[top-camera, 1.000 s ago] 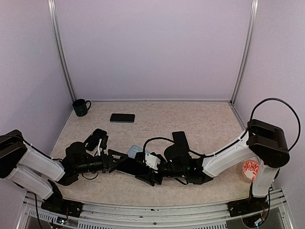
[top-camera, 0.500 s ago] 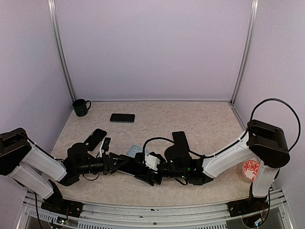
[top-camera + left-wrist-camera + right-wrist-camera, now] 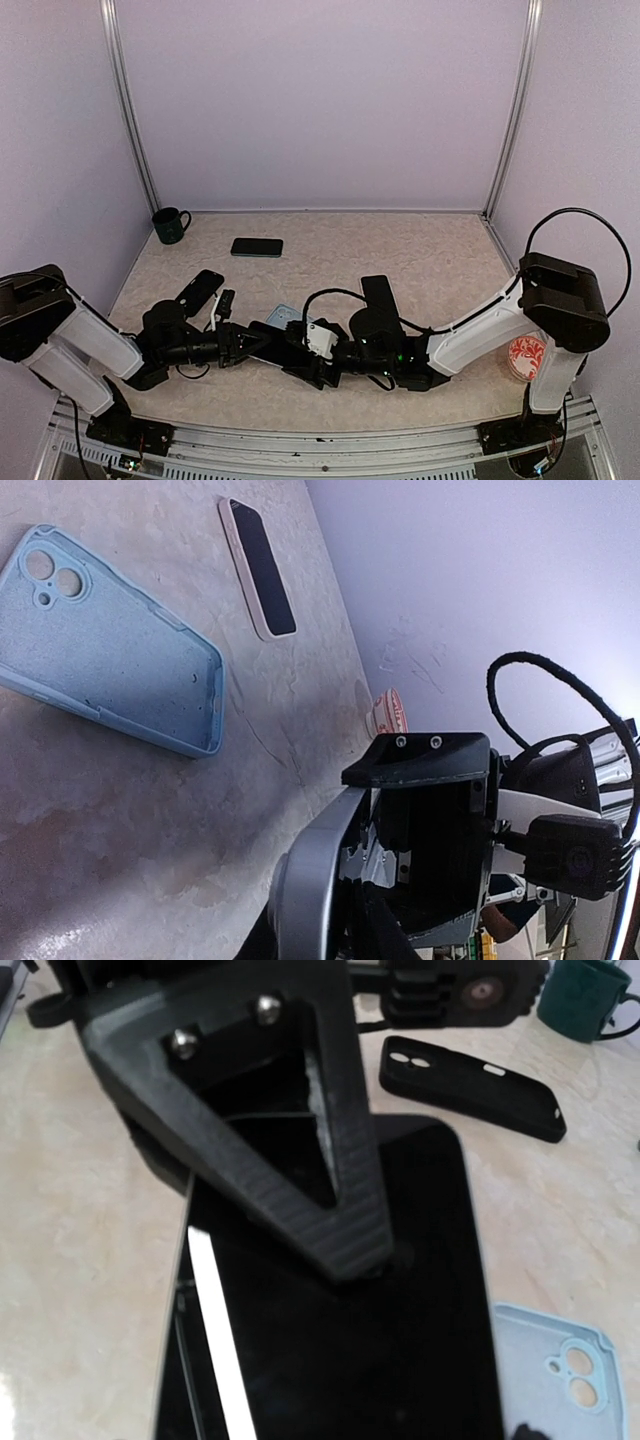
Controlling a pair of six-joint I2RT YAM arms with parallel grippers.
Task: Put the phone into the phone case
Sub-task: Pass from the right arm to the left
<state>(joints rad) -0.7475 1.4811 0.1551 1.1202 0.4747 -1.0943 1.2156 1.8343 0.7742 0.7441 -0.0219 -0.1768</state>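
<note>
While both sets of fingers meet, right fingers (image 3: 300, 1160) clamped on phone (image 3: 330, 1360), left fingers' (image 3: 243, 345) state unclear

We saw a beige marbled tabletop (image 3: 420, 250) boxed in by plain lavender walls (image 3: 320, 100) at the back and both sides, with two slim metal posts (image 3: 128, 110) running up the back corners. Light was even and soft, with a faint sheen on the table surface in the left wrist view. A metal rail (image 3: 320, 440) ran along the near edge.
</note>
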